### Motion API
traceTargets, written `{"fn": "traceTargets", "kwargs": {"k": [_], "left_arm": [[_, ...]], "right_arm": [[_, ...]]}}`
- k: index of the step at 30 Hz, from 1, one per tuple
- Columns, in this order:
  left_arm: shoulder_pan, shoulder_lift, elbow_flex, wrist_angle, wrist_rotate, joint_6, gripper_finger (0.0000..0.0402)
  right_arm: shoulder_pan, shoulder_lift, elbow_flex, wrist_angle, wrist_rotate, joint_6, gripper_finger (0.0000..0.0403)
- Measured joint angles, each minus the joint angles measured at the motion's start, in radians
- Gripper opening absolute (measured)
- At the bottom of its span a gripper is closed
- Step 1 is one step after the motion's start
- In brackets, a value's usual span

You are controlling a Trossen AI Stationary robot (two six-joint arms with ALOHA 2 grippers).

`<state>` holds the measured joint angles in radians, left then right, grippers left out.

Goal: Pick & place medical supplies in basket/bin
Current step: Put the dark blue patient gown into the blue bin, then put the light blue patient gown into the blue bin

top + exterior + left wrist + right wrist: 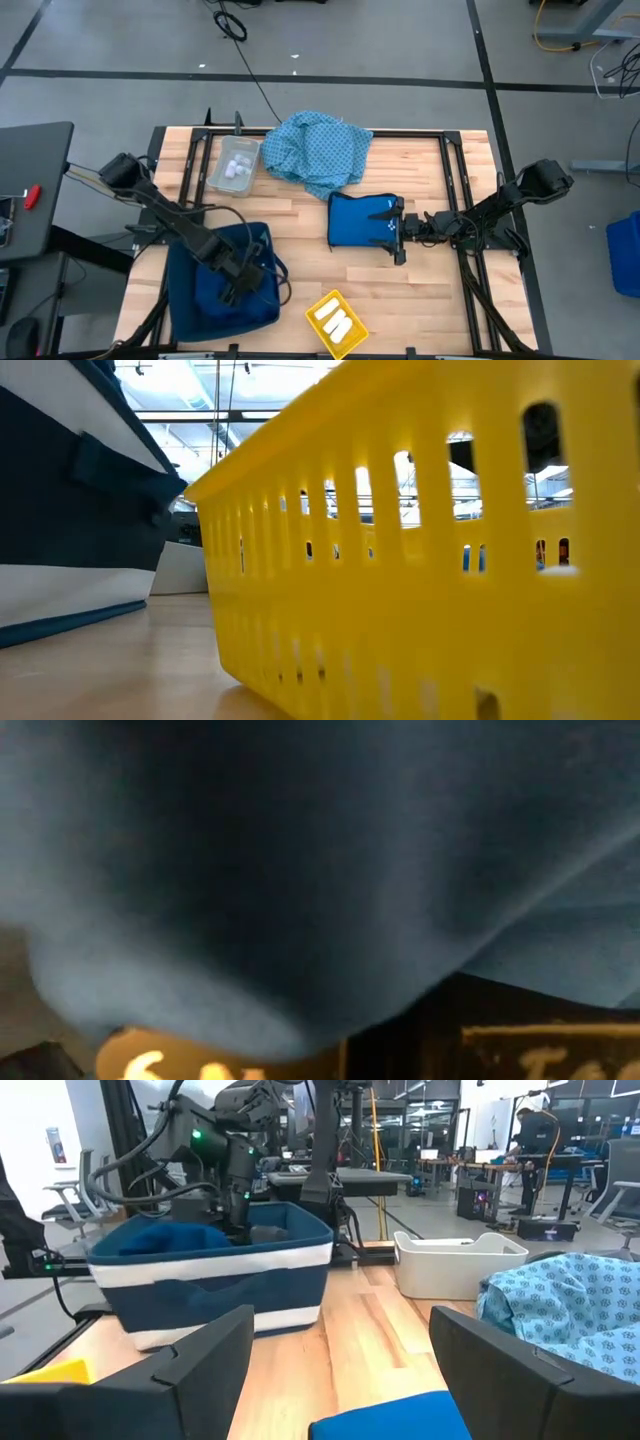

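Observation:
The light-blue dotted cloth (320,150) lies crumpled at the table's far middle. Beside it, small white rolls (237,166) sit in a clear tub (222,180). More white packets (333,322) lie in the yellow basket (318,305) at the near edge. My left gripper (232,285) reaches down into the dark blue bin (180,300), (210,1270); its fingertips are hidden, and its wrist view shows mostly dark blue fabric (300,870). My right gripper (340,1320) stands open and level at the right end of the bright blue pouch (360,220). My left gripper is down inside the bin, whose wall and lining hide its fingertips; I cannot tell whether it touches the fabric or holds anything.
The yellow basket (400,560) fills the low view, with the bin (70,510) beside it. A black frame (450,140) rims the wooden table. Bare wood lies between the pouch, the bin and the basket.

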<state>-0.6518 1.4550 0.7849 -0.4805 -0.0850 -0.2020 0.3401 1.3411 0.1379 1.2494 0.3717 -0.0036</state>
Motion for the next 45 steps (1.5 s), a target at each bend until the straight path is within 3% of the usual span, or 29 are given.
{"fn": "traceTargets", "kwargs": {"k": [4,11,16,23,31,37,45], "left_arm": [[0.003,0.022,0.000,0.044,0.006,0.016,0.0001],[0.006,-0.013,-0.002,0.174,-0.229,0.078,0.0001],[0.044,-0.079,-0.002,0.192,-0.172,0.068,0.0001],[0.042,-0.226,-0.002,0.089,-0.149,0.055,0.0002],[0.050,-0.401,-0.002,0.163,-0.404,0.070,0.0015],[0.135,-0.429,0.000,0.170,-0.491,0.143,0.0092],[0.334,-0.390,-0.001,0.171,-0.504,0.101,0.0275]], "right_arm": [[0.000,0.000,0.000,0.001,0.000,0.007,0.0309],[0.000,0.000,0.000,0.001,0.000,0.007,0.0309],[0.000,0.000,0.000,0.001,0.000,0.008,0.0309],[0.000,0.000,0.000,-0.007,0.000,0.008,0.0309],[0.000,0.000,0.000,-0.004,0.000,0.008,0.0309],[0.000,0.000,0.000,-0.004,0.000,0.009,0.0309],[0.000,0.000,0.000,0.000,0.000,-0.014,0.0309]]}}
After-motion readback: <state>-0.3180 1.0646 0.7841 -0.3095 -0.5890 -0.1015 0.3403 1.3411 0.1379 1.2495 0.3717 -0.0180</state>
